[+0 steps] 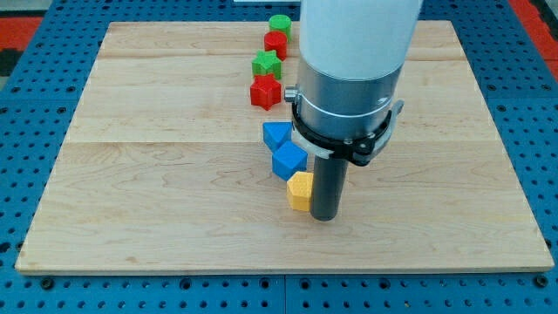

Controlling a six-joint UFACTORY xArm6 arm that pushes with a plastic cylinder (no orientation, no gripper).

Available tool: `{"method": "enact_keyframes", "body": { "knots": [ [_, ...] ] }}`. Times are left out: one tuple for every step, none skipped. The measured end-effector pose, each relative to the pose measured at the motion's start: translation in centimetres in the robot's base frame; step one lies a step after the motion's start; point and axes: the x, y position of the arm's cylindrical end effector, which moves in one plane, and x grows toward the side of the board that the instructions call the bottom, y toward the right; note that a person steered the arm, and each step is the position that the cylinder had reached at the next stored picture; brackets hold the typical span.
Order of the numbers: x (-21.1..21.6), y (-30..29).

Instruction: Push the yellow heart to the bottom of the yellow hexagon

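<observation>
A: In the camera view, what is seen of the tool?

B: My tip is set down touching the right side of a yellow block; nothing is grasped, since only a rod is carried. That block is the hexagon, not the heart. No second yellow block shows; it may be hidden by the arm.

A: How should the push be made?

B: Slowly, with contact kept centred, so the blue blocks above are not disturbed.
</observation>
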Motion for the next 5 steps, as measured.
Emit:
{"method": "enact_keyframes", "body": {
  "knots": [
    [0.0,0.0],
    [0.0,5.6],
    [-2.1,4.9],
    [-5.6,7.8],
    [-8.7,8.7]
  ]
}}
